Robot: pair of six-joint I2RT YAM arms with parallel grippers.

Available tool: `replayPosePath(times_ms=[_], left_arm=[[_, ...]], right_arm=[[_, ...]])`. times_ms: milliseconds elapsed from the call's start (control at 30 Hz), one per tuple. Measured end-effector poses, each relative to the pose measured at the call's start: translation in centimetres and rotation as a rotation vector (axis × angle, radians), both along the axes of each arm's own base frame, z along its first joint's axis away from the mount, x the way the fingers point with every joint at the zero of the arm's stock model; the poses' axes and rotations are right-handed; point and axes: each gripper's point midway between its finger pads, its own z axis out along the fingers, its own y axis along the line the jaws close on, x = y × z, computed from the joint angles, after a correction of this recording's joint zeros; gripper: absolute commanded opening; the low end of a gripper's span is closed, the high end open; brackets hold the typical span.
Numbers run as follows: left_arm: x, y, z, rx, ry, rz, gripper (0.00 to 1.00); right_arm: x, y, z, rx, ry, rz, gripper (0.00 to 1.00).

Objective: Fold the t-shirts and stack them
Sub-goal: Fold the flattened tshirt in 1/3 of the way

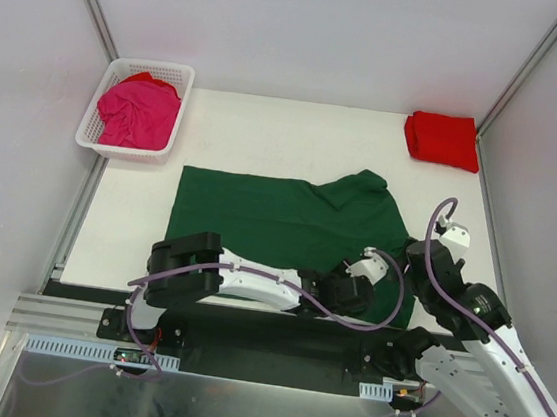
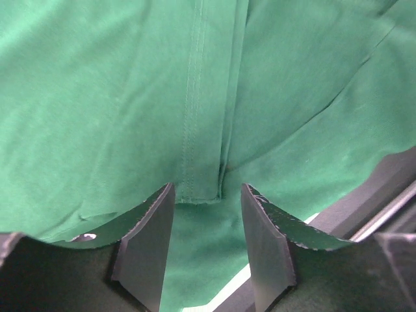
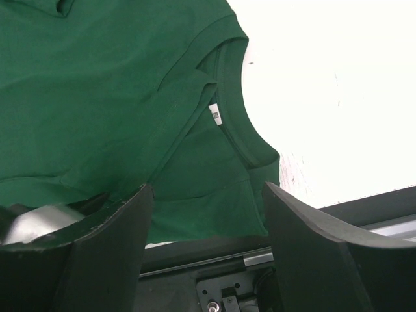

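Across the white table point(image 1: 268, 127), the dark green t-shirt point(image 1: 257, 216) takes up the near middle. It lies mostly flat on the left, while its right end is bunched and folded over, reaching down to the table's near edge. Both arms work at that right end: the left arm point(image 1: 250, 281) stretches sideways along the near edge and the right arm point(image 1: 477, 322) comes in from the near right corner. At the far left corner stands a white lattice basket point(image 1: 178, 76) with the magenta pink t-shirt point(image 1: 138, 112) crumpled inside it. At the far right corner the bright red t-shirt point(image 1: 442, 139) sits folded into a compact block, well apart from the green one. The left gripper point(image 2: 208, 192) is released, its fingers parted just above the green cloth, with the end of a stitched hem point(image 2: 194, 97) showing in the gap between them. The right gripper point(image 3: 207, 188) is also released, spread wide and holding nothing, poised near the shirt's ribbed collar point(image 3: 234, 123), where a small white label point(image 3: 216, 114) shows.
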Motion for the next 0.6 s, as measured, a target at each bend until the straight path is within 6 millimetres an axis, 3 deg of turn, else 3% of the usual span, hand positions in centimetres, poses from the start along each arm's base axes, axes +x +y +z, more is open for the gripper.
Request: replayPosePath(times_ms=[200, 467, 600], left_arm=[[0.2, -0.7, 2.7, -0.068, -0.018, -0.005, 0.45], [0.6, -0.8, 2.7, -0.069, -0.029, -0.011, 0.44], [0.7, -0.9, 1.8, -0.049, -0.037, -0.019, 0.44]], right_arm=[[0.2, 0.4, -0.5, 0.003, 0.016, 0.006, 0.72], [0.3, 0.3, -0.4, -0.003, 0.016, 0.005, 0.72], [0.3, 0.1, -0.5, -0.005, 0.017, 0.001, 0.72]])
